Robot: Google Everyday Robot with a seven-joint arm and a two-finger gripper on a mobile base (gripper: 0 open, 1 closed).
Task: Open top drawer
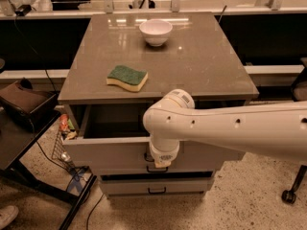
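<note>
While the top drawer (108, 152) is seen pulled partway out under the tabletop (206, 66), the gripper (160, 163) is parked at the centre of its front; grip state can't be told.

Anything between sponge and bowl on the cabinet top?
Nothing: bare countertop between the sponge and the white bowl, in the camera view. The tool is down at the open top drawer front.

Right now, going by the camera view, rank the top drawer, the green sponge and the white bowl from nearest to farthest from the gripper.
1. top drawer: the gripper is right at its front.
2. green sponge: on the cabinet top, near-left part.
3. white bowl: toward the far end of that top.
</note>
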